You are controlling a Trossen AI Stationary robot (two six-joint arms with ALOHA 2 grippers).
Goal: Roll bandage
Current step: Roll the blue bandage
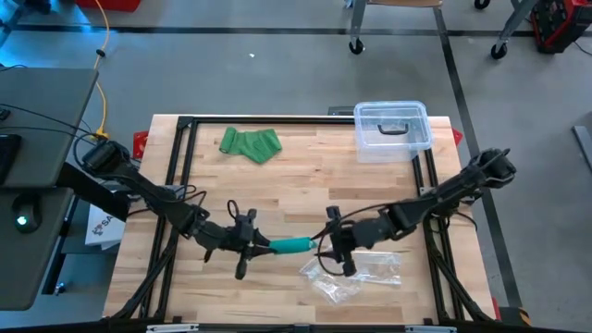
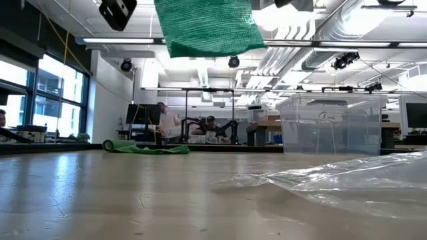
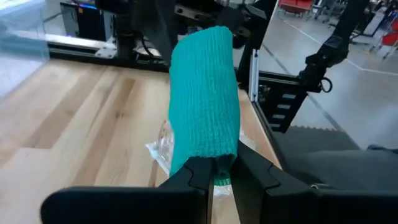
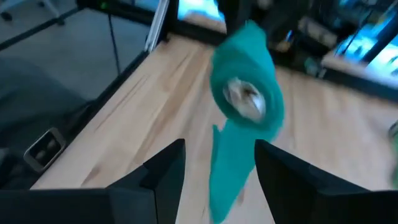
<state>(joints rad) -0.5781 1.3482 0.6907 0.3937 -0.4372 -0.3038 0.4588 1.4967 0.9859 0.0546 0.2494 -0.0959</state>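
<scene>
Green bandage roll (image 1: 293, 245) hangs above the wooden table (image 1: 305, 176) near its front edge, clamped at one end by the left gripper (image 1: 262, 244). Facing it, the right gripper (image 1: 326, 246) stands just off the other end, fingers (image 4: 163, 169) apart, above a crumpled plastic wrapper (image 1: 356, 274).

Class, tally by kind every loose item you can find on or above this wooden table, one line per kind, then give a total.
Green stretchy bandages: 2, a rolled one shut in the left gripper, a loose one lying at the far side
Clear plastic lidded box: 1
Crumpled clear plastic wrapper: 1
Total: 4
</scene>
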